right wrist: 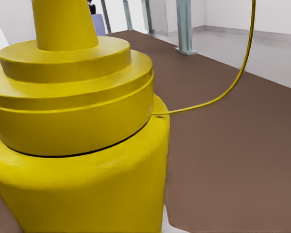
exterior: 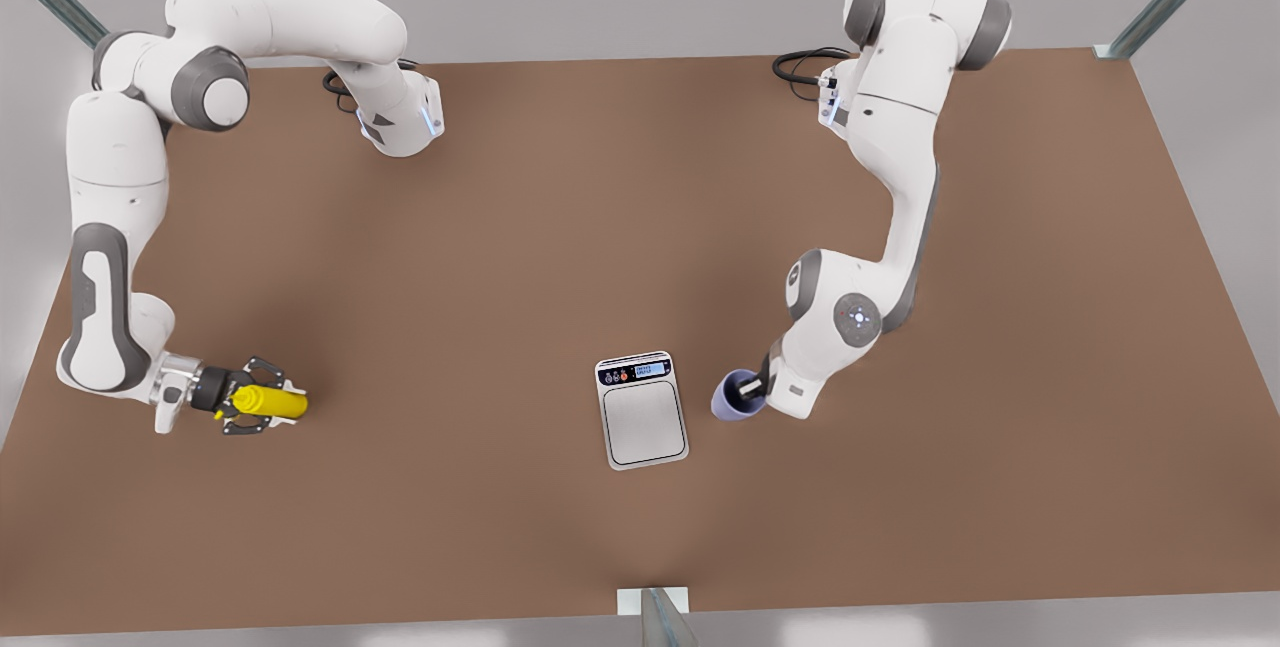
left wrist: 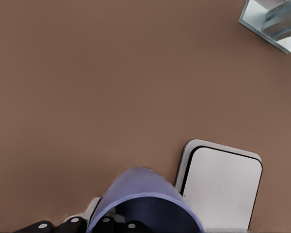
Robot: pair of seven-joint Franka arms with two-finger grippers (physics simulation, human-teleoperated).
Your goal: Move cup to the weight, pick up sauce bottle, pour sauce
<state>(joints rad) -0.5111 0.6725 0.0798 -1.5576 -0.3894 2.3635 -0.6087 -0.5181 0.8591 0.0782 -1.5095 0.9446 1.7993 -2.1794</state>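
A brown table (exterior: 500, 277). The left gripper (exterior: 752, 390) grips the lavender cup (exterior: 733, 399), tilted, just at the scale's (exterior: 645, 422) 3 o'clock; its display is unreadable. Far at 9 o'clock, the right gripper (exterior: 250, 400) clasps the yellow bottle (exterior: 270, 403), held upright.

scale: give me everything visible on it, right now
The scale is a small flat rectangle lying on the brown table, near the middle. It has a silver-grey weighing plate, a white rim, and a black display strip with buttons at its far end. Nothing sits on the plate. The cup, held by the left gripper, is just beside it on the front view's right, not on it.
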